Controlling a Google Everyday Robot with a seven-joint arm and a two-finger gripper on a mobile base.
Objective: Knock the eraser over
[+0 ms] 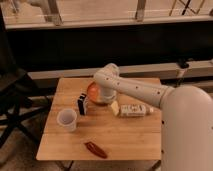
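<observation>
The eraser (82, 103) is a small black block with a white face, standing upright on the wooden table (125, 135) left of centre. The white arm reaches in from the right, and its wrist bends down just right of the eraser. The gripper (101, 98) sits at the arm's end, close to the eraser's right side and by an orange round object (94, 91). Most of the gripper is hidden by the wrist. It does not touch the eraser.
A white cup (67, 120) stands in front and left of the eraser. A white labelled bottle (134, 110) lies on its side to the right, with a pale yellow piece (115, 107) at its left end. A red-brown object (95, 149) lies near the front edge. A dark chair (12, 100) stands left of the table.
</observation>
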